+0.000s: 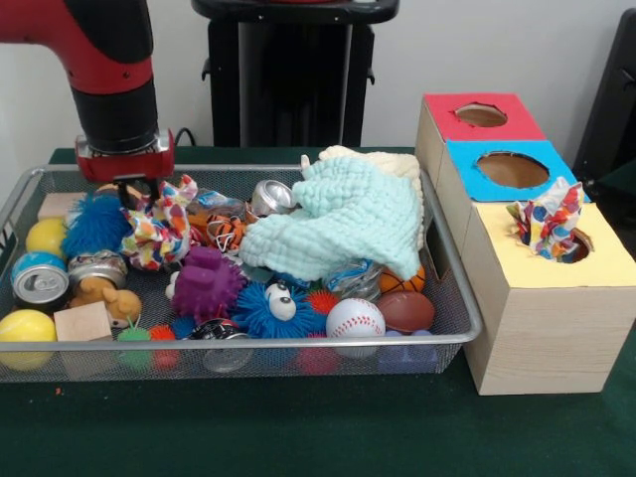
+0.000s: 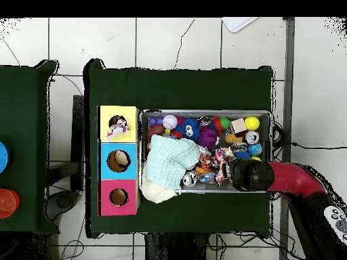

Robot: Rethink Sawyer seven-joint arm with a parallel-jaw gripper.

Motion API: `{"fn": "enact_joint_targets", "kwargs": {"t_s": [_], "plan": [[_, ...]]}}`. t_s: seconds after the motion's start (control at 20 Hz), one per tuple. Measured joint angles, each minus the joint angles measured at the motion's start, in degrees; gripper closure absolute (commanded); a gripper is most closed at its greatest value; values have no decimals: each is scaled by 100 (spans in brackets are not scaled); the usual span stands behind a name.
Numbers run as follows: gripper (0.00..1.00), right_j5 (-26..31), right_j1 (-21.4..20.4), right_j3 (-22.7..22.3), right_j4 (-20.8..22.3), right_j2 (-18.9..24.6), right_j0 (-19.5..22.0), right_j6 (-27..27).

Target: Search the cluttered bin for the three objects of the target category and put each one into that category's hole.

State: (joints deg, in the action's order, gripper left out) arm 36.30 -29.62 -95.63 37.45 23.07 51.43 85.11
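Gripper (image 1: pixel 137 191) lowered onto polka-dot cloth (image 1: pixel 157 227) at bin's (image 1: pixel 459 298) left end, finger spacing cannot be told | second polka-dot cloth (image 1: pixel 549 221) in yellow box's hole (image 1: pixel 573 248).

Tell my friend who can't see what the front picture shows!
A red and black robot arm's pincer reaches down over a polka-dot white cloth in a silver wire-mesh bin crammed with toys. Another dotted cloth pokes from the yellow-topped wooden box's hole.
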Motion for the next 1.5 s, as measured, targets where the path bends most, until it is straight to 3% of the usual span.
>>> {"fn": "enact_joint_targets", "kwargs": {"t_s": [0.2, 0.55, 0.85, 1.15, 1.3, 1.5], "plan": [[100, -14, 141, 6, 1, 1, -13, 0], [100, -14, -11, -7, 0, 1, -69, 0], [100, 47, -602, -177, -75, 1, -177, 0], [100, 569, -1382, -411, -398, 0, -276, 0], [100, 1113, -1975, -508, -667, 2, -363, 0], [100, 1242, -2221, -518, -780, 1, -419, 0]]}}
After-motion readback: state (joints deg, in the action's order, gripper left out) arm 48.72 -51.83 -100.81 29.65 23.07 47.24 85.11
